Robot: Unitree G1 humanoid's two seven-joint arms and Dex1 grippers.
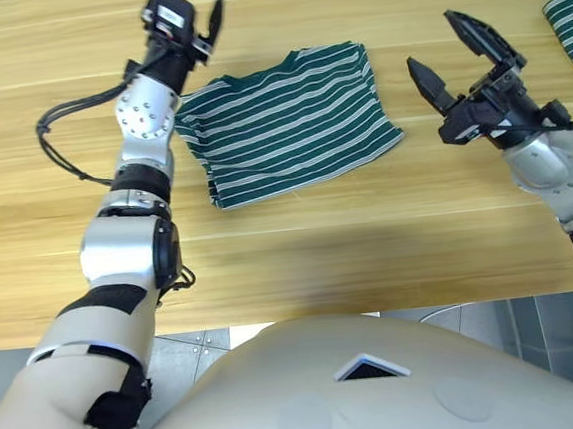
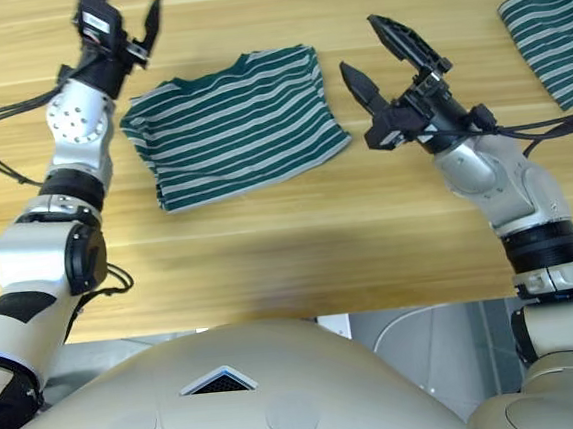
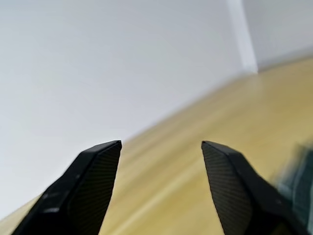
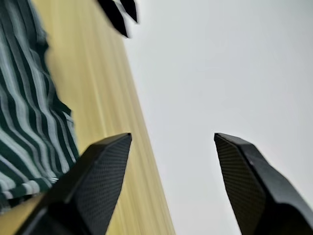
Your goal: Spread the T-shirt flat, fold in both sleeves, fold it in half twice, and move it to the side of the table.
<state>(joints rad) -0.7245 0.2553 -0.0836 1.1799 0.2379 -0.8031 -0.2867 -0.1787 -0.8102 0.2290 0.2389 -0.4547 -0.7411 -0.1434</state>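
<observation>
- Cloth, soft and light: the T-shirt (image 1: 289, 124) lies folded into a compact striped rectangle on the worktop (image 1: 299, 243), in the upper middle of the frame. It will likely sag and fall open if lifted by a single layer.
- The safest hold, I judge, is a pinch through all the layers at the bundle's left and right edges (or a slide across the smooth wood), so the folds do not slip.
- The left claw (image 1: 193, 4) hangs in the upper left of the frame, just past the shirt's upper-left corner. Its fingers are spread and it holds nothing. The arm is stretched far forward.
- The right claw (image 1: 432, 39) is raised just right of the shirt, not touching it, fingers wide apart and empty. The forearm comes in bent from the lower right.
- A second folded striped cloth (image 1: 571, 29) lies at the upper right edge.
</observation>
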